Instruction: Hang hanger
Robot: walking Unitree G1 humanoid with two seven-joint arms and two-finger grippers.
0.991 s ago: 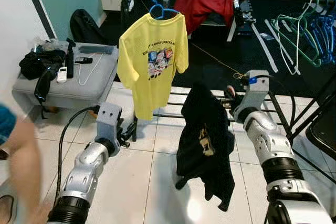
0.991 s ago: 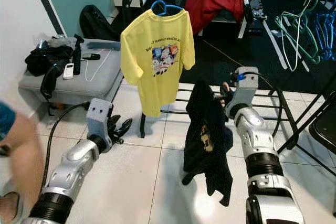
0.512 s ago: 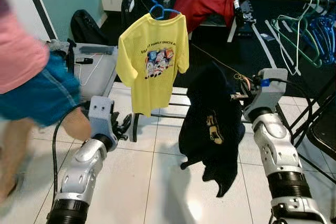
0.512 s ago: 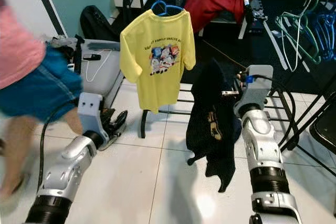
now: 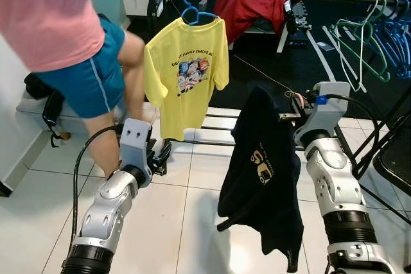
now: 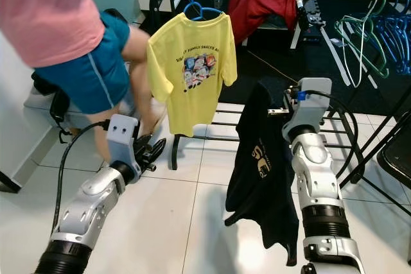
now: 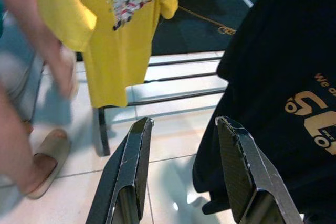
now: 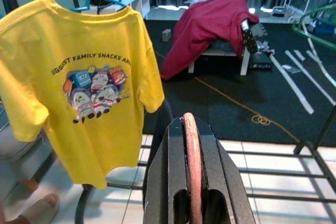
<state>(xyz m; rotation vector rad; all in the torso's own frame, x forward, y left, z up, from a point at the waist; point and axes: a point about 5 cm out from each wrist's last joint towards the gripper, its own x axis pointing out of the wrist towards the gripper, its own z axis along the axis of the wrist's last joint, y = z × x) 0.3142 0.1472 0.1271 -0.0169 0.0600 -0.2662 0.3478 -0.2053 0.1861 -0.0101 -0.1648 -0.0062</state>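
Two shirts: yellow shirt (image 5: 186,78), black shirt (image 5: 263,171).

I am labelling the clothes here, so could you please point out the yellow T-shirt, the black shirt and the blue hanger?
yellow T-shirt (image 5: 186,88), left eye view, its back.
black shirt (image 5: 263,171), left eye view, gold print.
blue hanger (image 5: 192,11), left eye view, below hook.

Your two head views look forward and down from above, sharing the yellow shirt (image 5: 186,75) upper centre. Your left wrist view looks close along its open fingers (image 7: 128,177); your right wrist view faces that shirt too.
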